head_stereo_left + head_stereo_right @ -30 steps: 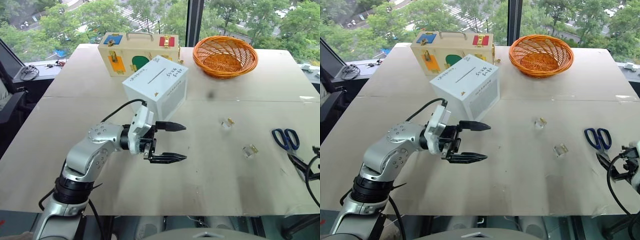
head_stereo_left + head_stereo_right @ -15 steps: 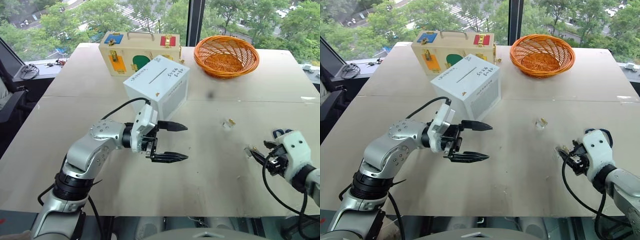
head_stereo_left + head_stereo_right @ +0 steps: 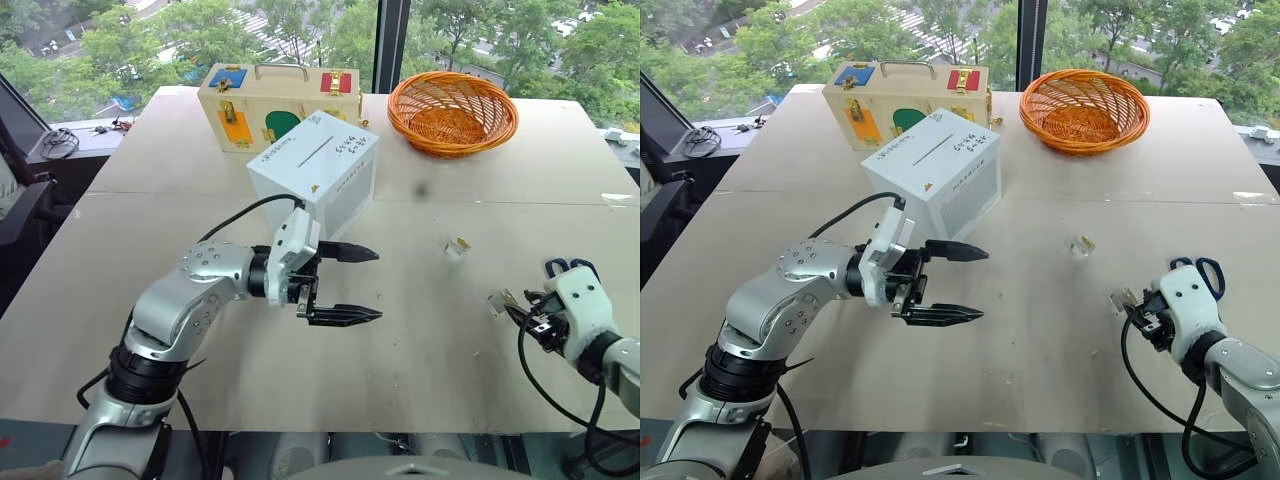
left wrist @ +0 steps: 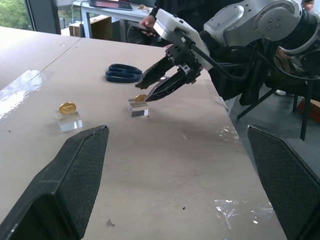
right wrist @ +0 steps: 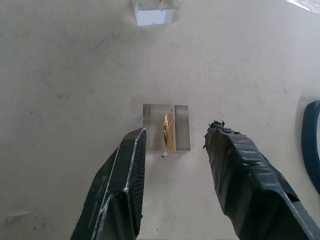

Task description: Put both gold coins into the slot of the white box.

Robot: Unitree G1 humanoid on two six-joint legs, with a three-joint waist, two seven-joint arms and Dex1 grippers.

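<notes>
On the beige counter we list: a woven orange wicker basket, a pale wooden case with coloured panels, blue-handled scissors just behind our right end effector.

The white cube-like box with a dark slit on top stands just beyond our left end effector, whose fingers are spread wide and empty.

Two small shiny gold coins, each upright in a clear plastic block: the near one sits between the right end effector's part-open fingers, no contact visible; the far one lies beyond it, well apart from both.
</notes>
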